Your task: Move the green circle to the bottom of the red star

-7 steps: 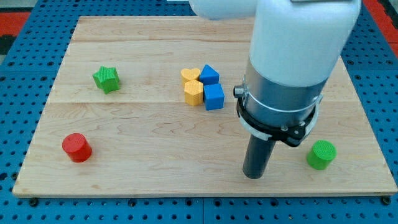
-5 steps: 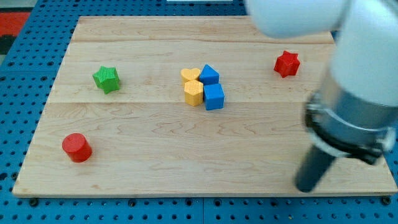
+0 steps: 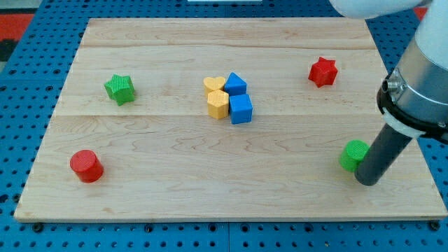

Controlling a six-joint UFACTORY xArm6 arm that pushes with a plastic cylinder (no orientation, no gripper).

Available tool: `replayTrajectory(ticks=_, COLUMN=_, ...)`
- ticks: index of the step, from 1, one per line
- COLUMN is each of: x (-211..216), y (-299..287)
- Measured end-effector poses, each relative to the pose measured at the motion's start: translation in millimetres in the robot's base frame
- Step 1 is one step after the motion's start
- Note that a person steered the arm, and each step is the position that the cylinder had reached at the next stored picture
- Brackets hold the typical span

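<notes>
The green circle point(image 3: 352, 154) lies near the board's lower right, partly hidden by my rod. My tip point(image 3: 368, 181) rests on the board right against the circle's lower-right side. The red star point(image 3: 323, 71) lies well above the circle, near the view's upper right.
A green star point(image 3: 120, 89) lies at the left. A red circle point(image 3: 86, 166) lies at the lower left. A yellow heart point(image 3: 214, 85), a yellow hexagon point(image 3: 218, 104), a blue triangle point(image 3: 236, 84) and a blue cube point(image 3: 241, 108) cluster at the centre. The board's right edge point(image 3: 420, 150) is close to my tip.
My tip swept from left of the green circle, along the bottom, round to its right side. The green circle has shifted slightly left and up. The arm no longer covers the red star.
</notes>
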State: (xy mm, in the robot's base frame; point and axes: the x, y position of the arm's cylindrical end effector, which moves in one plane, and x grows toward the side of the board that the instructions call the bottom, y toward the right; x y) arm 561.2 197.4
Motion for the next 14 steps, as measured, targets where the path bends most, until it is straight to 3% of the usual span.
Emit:
replayTrajectory(ticks=4, x=-72.4, y=-4.4)
replayTrajectory(ticks=7, x=-62.4, y=-27.2)
replayTrajectory(ticks=11, x=-119.2, y=-27.2)
replayTrajectory(ticks=12, x=-107.5, y=-31.7)
replayTrajectory(ticks=13, x=-56.3, y=-83.4)
replayTrajectory(ticks=14, x=-47.4, y=-149.0)
